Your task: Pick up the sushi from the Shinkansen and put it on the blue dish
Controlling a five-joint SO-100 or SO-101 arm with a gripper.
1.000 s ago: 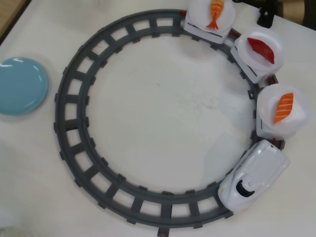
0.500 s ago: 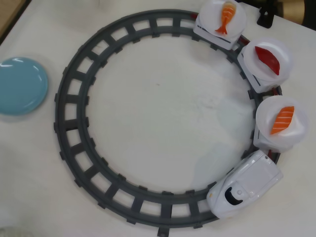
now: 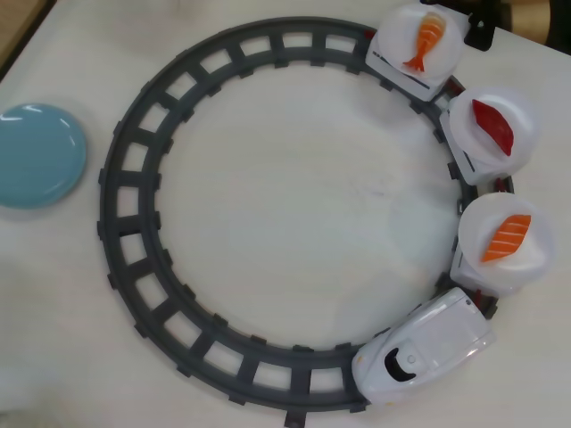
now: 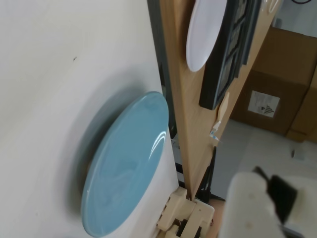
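In the overhead view a grey plastic circular track (image 3: 134,259) lies on the pale tabletop (image 3: 294,205), and a white plastic toy Shinkansen with a rounded nose and black windshield (image 3: 424,352) sits on the track's lower right bend, its nose pointing toward the lower left. Three cars follow it up the right side of the ring, each topped with a round white plate. On the plate nearest the engine (image 3: 526,259) rests the small toy salmon sushi, a flat orange slab with thin white diagonal stripes (image 3: 506,237). The middle plate carries a dark red tuna piece (image 3: 492,127), and the farthest plate, at the upper right, carries an orange shrimp piece with a tail (image 3: 426,40). The round, glossy light-blue dish (image 3: 37,155) lies well apart from the train, outside the ring at the left edge, and is empty. The wrist view lies on its side and shows the same blue dish (image 4: 126,163) close by on the tabletop, beside a wooden edge (image 4: 185,94). A blurred pale and black shape at the lower right may be part of the gripper; whether it is clenched or released cannot be told.
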